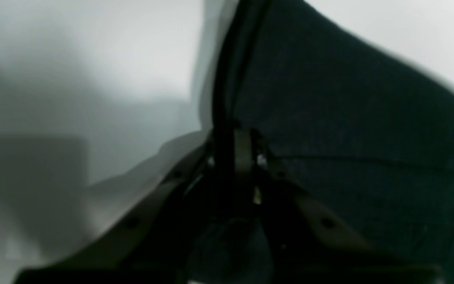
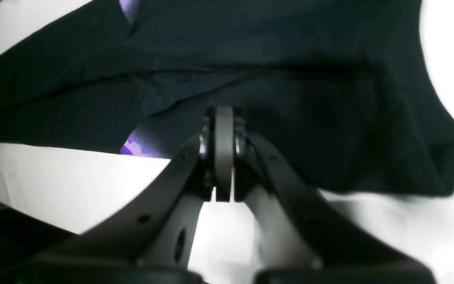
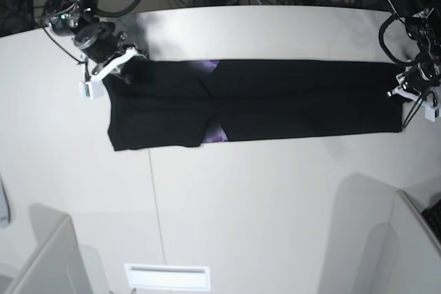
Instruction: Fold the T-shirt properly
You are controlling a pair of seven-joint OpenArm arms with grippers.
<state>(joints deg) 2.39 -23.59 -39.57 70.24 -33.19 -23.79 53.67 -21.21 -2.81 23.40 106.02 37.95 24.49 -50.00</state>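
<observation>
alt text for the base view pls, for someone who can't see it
A black T-shirt, folded into a long horizontal band, lies across a white table, with slivers of purple print showing at a fold near its middle. The right gripper hovers over its left end and the left gripper is at its right end.

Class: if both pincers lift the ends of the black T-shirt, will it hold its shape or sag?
The T-shirt would probably sag in the middle: it lies limp in a long folded strip on the table. Its wrinkles and loose layers suggest soft, light cloth. The folds may well slip apart.
</observation>
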